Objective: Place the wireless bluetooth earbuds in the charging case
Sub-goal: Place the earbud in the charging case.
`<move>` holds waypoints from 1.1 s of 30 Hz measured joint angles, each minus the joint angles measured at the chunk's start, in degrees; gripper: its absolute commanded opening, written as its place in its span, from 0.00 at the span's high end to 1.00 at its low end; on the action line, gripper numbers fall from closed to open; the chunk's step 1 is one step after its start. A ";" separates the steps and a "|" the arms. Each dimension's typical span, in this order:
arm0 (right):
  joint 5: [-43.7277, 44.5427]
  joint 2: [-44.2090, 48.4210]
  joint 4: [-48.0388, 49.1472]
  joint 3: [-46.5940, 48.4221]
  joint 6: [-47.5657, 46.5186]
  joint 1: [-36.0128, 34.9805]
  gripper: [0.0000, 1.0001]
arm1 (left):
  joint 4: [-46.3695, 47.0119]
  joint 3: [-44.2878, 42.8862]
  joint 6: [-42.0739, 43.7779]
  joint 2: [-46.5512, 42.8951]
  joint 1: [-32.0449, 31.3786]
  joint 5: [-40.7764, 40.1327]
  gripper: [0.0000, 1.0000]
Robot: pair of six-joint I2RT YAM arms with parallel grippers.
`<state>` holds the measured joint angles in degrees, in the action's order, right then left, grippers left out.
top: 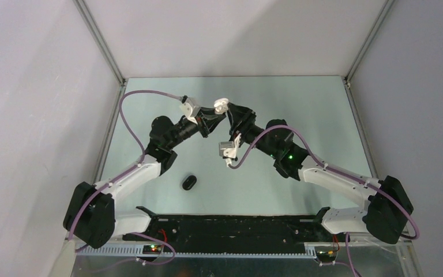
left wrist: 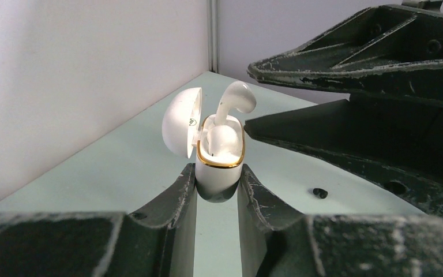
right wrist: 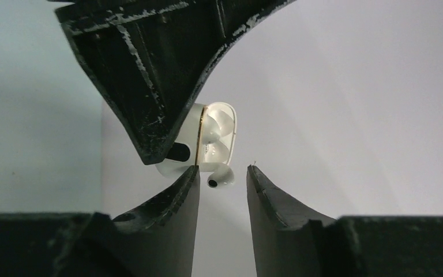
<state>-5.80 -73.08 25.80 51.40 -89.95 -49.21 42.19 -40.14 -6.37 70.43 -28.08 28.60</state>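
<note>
- White earbud [left wrist: 236, 99] stands half out of the open charging case [left wrist: 219, 170]. Its stem is down in one well and its rounded head is clear above the gold rim.
- A second white bud [left wrist: 222, 141] lies fully seated in the well just beside it.
- The case's lid [left wrist: 180, 121] is hinged back, on the left in the left wrist view.
- The left gripper [left wrist: 217, 173] is clamped on the lower body of the case, one finger on each flank. It holds the case above the table [left wrist: 121, 167], near the middle of the far half in the top view.
- The right gripper [right wrist: 222, 168] has its fingers apart, and the raised earbud's head sits between the two tips. One tip is close against the bud. A clear gap shows between the bud and the other tip, so it is not pinched.
- A small black speck [left wrist: 321, 193] lies on the table beyond the case; it is too small to make out.
- A black case [top: 189, 182] rests on the table, closed, well apart from both grippers and nearer the left arm's base.
</note>
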 measured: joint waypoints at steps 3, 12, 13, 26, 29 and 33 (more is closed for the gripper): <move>-1.20 0.98 -2.29 0.00 -0.17 0.02 0.51 | 0.15 0.00 1.53 0.13 -0.24 0.04 1.00; -3.15 3.28 -12.79 2.16 3.23 0.28 0.18 | 0.52 0.15 5.01 0.17 -0.83 0.92 1.00; -3.58 4.24 -14.38 2.71 4.55 0.37 0.15 | 0.61 0.31 5.38 0.17 -0.83 1.20 1.00; -9.79 3.48 -45.40 32.44 36.33 6.73 0.17 | 0.15 1.27 4.92 0.17 4.35 10.80 1.00; -18.60 -6.03 -59.91 49.09 46.51 14.01 0.22 | -0.17 1.27 4.83 0.20 6.80 15.28 1.00; -27.82 -15.58 -74.69 58.84 52.11 19.54 0.22 | -1.03 1.25 4.83 0.22 8.85 20.52 1.00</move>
<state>-33.63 -88.66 -48.88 110.24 -37.85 -29.67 41.17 -38.89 -1.54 70.65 -19.22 49.12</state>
